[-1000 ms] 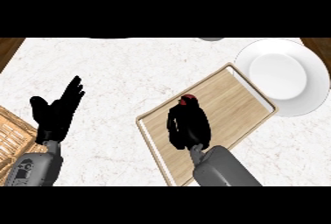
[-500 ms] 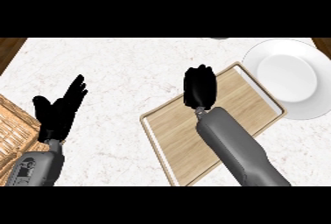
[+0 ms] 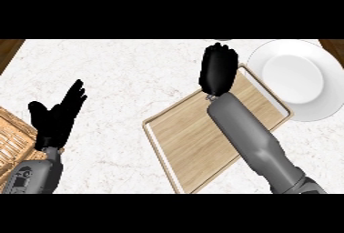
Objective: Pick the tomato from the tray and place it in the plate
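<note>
My right hand [image 3: 218,68] hovers over the far edge of the wooden tray [image 3: 194,145], just left of the white plate [image 3: 306,82]. Its fingers are curled downward. The tomato does not show anywhere; the tray's surface is bare, and the hand's back hides whatever is under its curled fingers. A red patch showed under this hand one second ago. My left hand [image 3: 57,113] rests open at the left, fingers up, far from the tray.
A wicker basket [image 3: 13,136] sits at the left edge beside my left forearm. The marble counter [image 3: 134,68] spreads between the hands. Wooden counter edges show in the top corners.
My right hand has risen from the tray's middle and travelled forward and right toward the plate. The tomato's red patch has gone out of sight. The left hand has not moved.
</note>
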